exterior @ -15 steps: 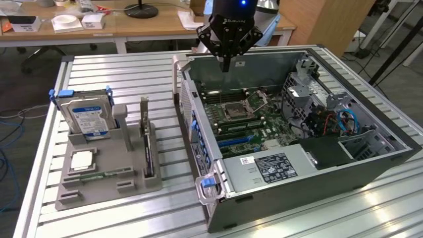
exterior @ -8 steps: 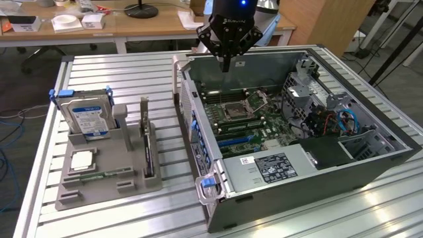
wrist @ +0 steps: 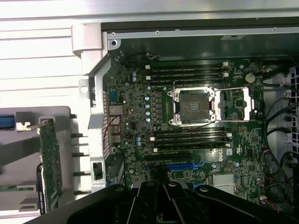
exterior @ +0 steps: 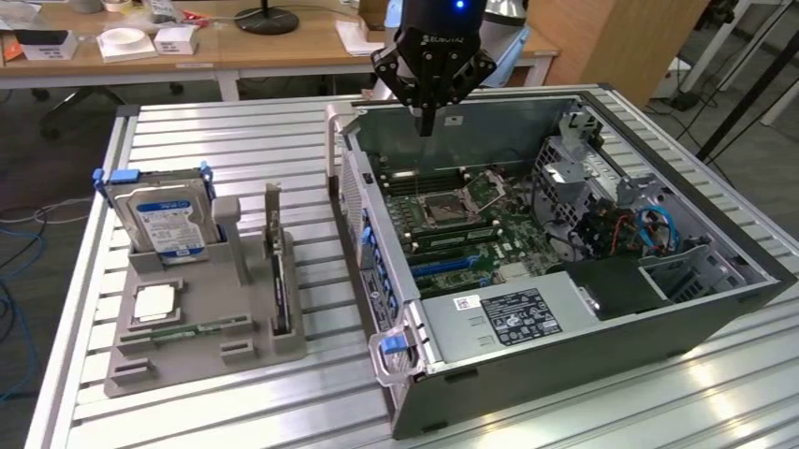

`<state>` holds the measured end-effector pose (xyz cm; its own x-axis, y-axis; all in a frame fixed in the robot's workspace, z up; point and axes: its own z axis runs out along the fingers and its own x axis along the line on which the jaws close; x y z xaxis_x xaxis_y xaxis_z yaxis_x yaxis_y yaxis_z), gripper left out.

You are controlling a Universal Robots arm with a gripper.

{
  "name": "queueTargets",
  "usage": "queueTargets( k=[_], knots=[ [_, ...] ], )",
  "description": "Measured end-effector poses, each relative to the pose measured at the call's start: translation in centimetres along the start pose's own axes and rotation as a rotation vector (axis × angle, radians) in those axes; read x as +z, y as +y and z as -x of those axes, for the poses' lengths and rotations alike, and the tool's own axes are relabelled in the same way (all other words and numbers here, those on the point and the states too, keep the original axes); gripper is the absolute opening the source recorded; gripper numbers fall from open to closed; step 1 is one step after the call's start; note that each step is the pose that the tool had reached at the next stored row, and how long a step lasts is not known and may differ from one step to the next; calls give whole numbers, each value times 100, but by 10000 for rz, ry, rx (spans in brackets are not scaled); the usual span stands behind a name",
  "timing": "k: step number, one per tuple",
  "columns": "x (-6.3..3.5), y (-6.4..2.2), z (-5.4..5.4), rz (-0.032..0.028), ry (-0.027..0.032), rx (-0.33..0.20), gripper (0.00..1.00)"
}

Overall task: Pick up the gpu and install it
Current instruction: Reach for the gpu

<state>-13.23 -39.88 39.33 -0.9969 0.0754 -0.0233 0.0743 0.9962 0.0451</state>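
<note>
A black robot arm (exterior: pixel 431 47), cut off by the top edge of the exterior view, hangs over the far rim of an open computer case (exterior: pixel 699 309). Its jaws are pressed together into one narrow point and hold nothing. The case is dark sheet metal and lies on its side on a tabletop (exterior: pixel 225 140) of ribbed aluminium slats. Inside it is a green circuit board (wrist: pixel 187 116) with a square silver processor socket (wrist: pixel 194 107) and long black slots. A black cover and tangled cables hide the corner at the exterior view's right.

The gpu (exterior: pixel 277 267) is well apart from the jaws, outside the case. It stands on its long edge in a slot of a grey moulded holder (exterior: pixel 187 360), at the exterior view's left. It is seen edge-on there, so its face is hard to make out. The wrist view shows its green board and a silver bracket end, partly cut off by the black body of the gripper. A boxy silver hard drive (exterior: pixel 163 224) with a blue and white label stands upright in the same holder. A square chip (exterior: pixel 152 301) and a narrow memory stick (exterior: pixel 187 329) lie flat in front of it.
</note>
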Motion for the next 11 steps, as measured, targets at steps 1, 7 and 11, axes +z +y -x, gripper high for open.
queueTargets(
  k=[1, 7, 11],
  knots=[
    [0, 0, 0, 0, 0, 0, 11],
    [0, -1, -16, 0, 0, -1, 11],
    [-1, -2, -28, 0, 0, 1, 11]
  ],
)
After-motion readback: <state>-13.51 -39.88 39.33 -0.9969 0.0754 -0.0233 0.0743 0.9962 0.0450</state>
